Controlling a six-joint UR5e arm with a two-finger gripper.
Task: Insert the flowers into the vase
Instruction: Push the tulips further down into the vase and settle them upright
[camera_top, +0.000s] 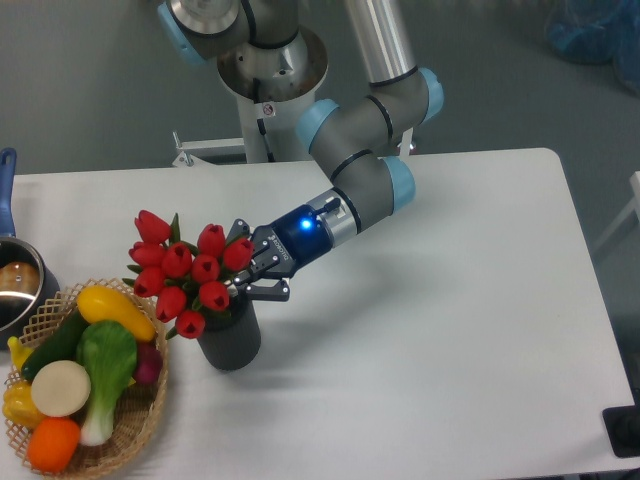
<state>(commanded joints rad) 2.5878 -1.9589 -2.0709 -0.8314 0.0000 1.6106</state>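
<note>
The robot arm reaches down to the left, and its gripper (243, 273) holds the flowers (187, 273). The jaws are closed on the green stems, just under the red buds. The buds stick out to the left of the jaws, leaning over to that side. Right below the jaws stands the vase (230, 337), dark and round, upright on the white worktop (430, 330). The stems go down from the jaws toward the mouth of the vase, but the buds hide how far in they are. Further left of the jaws and lower down sits a woven basket (140, 424) full of toy vegetables and fruit. Far to the left, at the edge, is a steel pot (18, 285) with a blue handle.
</note>
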